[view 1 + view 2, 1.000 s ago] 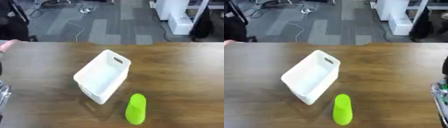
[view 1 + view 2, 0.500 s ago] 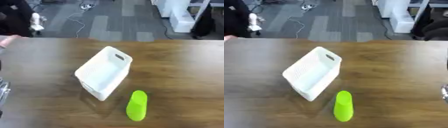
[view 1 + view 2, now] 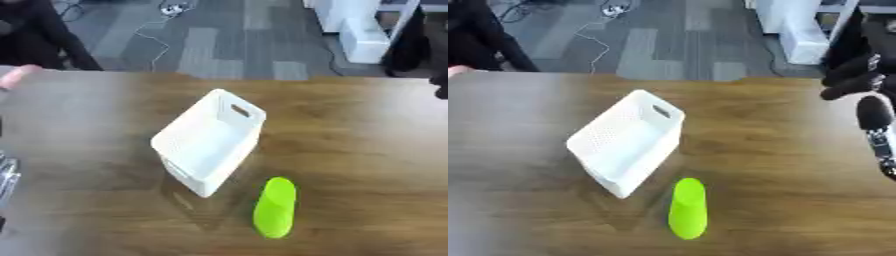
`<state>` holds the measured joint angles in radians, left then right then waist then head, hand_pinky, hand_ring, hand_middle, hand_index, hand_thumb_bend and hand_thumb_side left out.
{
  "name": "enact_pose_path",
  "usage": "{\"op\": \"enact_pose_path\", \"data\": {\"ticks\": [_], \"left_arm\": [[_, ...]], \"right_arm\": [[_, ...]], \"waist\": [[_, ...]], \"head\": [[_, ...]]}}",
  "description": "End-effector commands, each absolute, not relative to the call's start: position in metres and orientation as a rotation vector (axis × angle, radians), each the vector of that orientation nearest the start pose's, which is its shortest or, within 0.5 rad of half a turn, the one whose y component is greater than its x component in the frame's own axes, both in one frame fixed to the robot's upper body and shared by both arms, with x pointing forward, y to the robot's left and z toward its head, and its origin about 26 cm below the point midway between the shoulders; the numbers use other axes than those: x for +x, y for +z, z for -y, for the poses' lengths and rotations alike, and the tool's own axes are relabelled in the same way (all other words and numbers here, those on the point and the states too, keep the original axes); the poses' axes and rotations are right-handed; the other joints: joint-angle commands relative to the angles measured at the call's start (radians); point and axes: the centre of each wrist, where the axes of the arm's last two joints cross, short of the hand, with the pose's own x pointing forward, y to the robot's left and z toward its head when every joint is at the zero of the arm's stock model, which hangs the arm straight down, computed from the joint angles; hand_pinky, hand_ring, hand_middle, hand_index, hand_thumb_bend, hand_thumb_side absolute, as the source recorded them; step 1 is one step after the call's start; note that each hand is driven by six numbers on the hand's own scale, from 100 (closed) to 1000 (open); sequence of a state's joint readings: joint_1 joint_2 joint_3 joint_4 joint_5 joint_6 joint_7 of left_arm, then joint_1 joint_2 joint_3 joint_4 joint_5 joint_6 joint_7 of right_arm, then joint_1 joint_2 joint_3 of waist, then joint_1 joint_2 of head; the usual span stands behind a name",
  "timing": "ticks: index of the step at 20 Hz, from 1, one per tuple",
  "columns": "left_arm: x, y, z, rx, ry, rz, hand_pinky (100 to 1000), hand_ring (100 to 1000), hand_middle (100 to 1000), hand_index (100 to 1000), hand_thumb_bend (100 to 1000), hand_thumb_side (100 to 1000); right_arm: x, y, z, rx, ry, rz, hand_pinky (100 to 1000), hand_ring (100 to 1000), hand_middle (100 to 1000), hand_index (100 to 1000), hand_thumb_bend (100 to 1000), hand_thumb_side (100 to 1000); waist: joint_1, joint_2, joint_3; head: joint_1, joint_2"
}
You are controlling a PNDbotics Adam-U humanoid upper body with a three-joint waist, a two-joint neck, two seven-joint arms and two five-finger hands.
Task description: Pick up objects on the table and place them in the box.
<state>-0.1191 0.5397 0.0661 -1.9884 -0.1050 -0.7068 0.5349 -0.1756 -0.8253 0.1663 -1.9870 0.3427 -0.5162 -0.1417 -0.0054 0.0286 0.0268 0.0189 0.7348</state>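
Observation:
A white perforated box [image 3: 208,141] stands at an angle in the middle of the wooden table [image 3: 367,150], with nothing inside it. A bright green cup stands upside down on the table just in front of and to the right of the box's near corner. My right hand [image 3: 877,122], black and blurred, hangs at the right edge of the right eye view, well clear of both. A silver part of my left hand [image 3: 5,175] shows at the left edge, far from the box.
Beyond the table's far edge [image 3: 262,76] lie grey floor, cables and white furniture [image 3: 363,35]. Bare tabletop stretches to the left and right of the box.
My right hand has moved along the right edge of the right eye view. The box and the green object have not moved; the camera has shifted a little.

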Motion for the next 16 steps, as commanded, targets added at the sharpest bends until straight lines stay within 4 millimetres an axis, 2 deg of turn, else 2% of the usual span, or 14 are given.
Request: {"op": "enact_pose_path", "data": {"ticks": [1,9,16], "left_arm": [[0.277,0.191,-0.327,-0.453,0.064,-3.233,608,624,721,732,723,1000],[0.277,0.191,-0.327,-0.451,0.068,-3.233,608,624,721,732,723,1000],[0.278,0.191,-0.326,-0.44,0.071,-3.236,608,624,721,732,723,1000]], "right_arm": [[0.279,0.203,0.312,0.658,-1.758,-2.884,451,597,588,632,100,1000],[0.278,0.201,0.31,0.674,-1.971,-2.751,433,600,587,665,100,1000],[0.278,0.195,0.3,0.655,-1.982,-2.83,437,609,594,686,100,1000]], "waist": [[-0.003,-0.011,0.0],[-0.005,-0.013,0.002],[-0.006,-0.015,0.009]], "head": [[0.008,-0.002],[0.01,-0.005],[0.018,-0.003]]}}
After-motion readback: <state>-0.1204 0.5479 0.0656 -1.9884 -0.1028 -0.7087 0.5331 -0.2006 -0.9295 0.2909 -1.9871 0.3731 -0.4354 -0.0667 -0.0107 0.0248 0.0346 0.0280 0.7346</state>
